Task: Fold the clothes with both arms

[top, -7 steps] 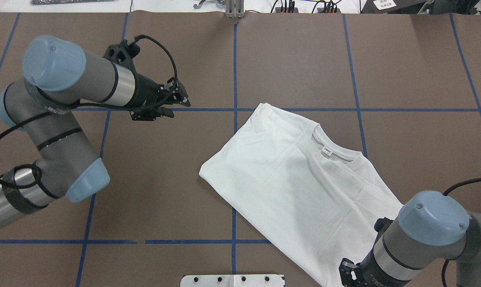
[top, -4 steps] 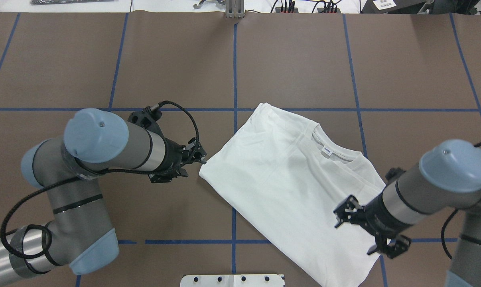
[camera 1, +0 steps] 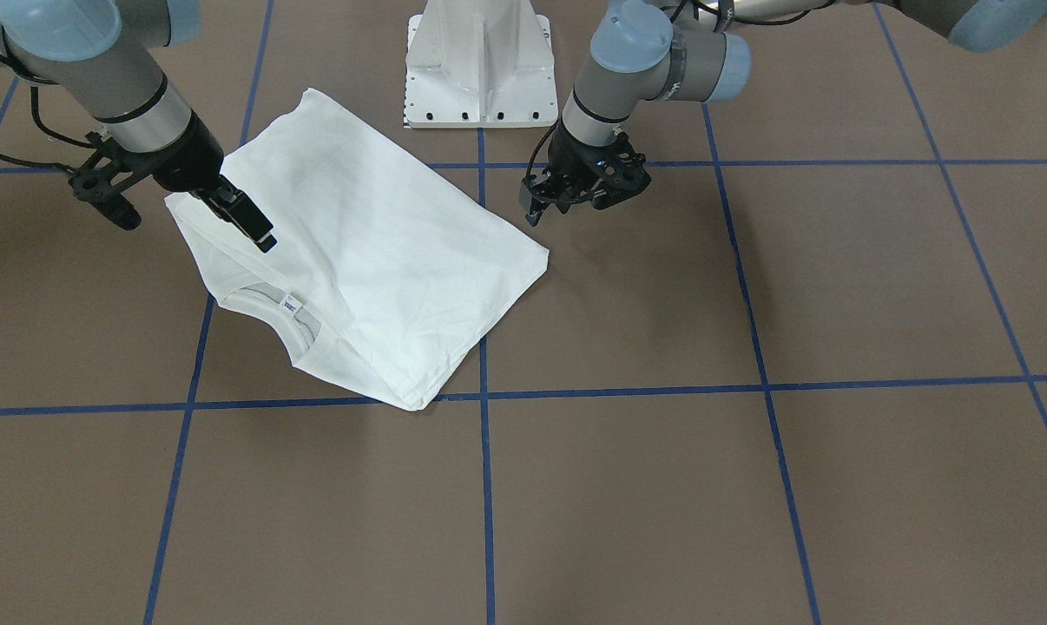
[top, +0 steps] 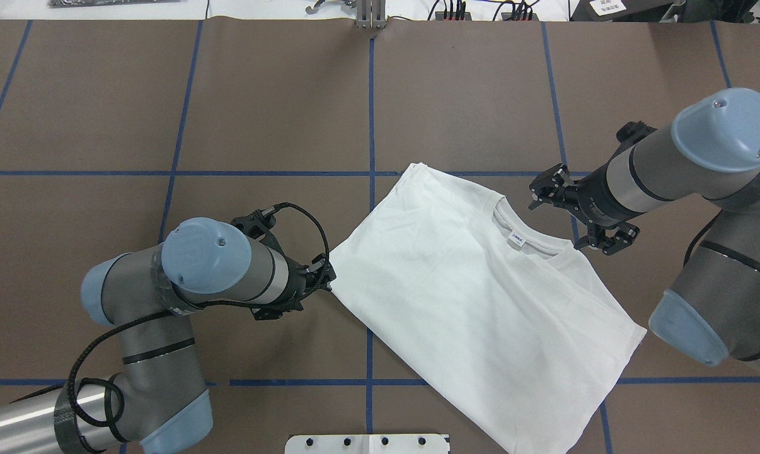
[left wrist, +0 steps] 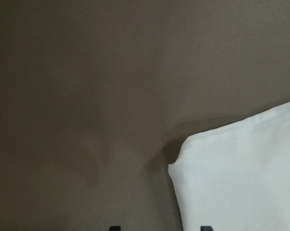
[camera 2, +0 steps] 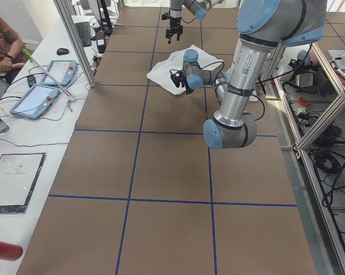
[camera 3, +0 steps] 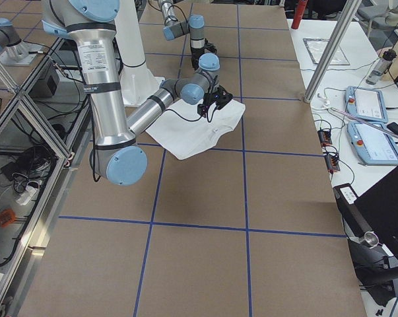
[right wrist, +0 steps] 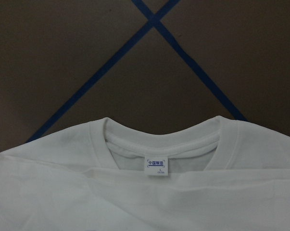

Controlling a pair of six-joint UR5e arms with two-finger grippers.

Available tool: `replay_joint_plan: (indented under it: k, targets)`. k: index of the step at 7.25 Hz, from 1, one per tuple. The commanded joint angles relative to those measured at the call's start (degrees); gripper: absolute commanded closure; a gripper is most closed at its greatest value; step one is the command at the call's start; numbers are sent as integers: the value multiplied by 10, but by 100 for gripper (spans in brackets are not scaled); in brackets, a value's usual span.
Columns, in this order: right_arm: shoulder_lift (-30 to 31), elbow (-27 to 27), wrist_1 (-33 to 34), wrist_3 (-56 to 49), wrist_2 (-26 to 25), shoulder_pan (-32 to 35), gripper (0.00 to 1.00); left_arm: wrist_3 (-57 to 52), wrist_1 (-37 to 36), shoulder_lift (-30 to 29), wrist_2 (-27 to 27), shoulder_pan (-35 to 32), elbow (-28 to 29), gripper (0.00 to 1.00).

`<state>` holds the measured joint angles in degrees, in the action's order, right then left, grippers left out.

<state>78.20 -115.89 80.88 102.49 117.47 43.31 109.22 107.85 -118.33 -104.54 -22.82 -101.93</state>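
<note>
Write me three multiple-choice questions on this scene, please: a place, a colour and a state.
1. Where is the left gripper?
A. At the neck label
B. At the folded corner of the T-shirt
C. Over the pedestal

2. What colour are the tape lines on the table?
A. Red
B. Yellow
C. Blue

3. How is the right gripper?
A. Open, holding nothing
B. Shut on a sleeve
C. Shut on the label

1 B: the left wrist view shows that corner between its jaws.
2 C: the grid is blue.
3 A: its jaws stand wide apart.
</note>
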Motion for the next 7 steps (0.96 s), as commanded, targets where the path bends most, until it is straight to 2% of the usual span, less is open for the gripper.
replay_joint_plan:
  k: [1,5,7]
  targets:
    - [-11,8,0,-13,-42,2,0,-5,2,-37,9,0,51,36]
    - [-17,15,0,-8,-52,-6,0,-6,4,-36,14,-1,52,37]
    - [-23,15,0,-7,-79,-23,0,-6,5,-39,28,-2,53,41]
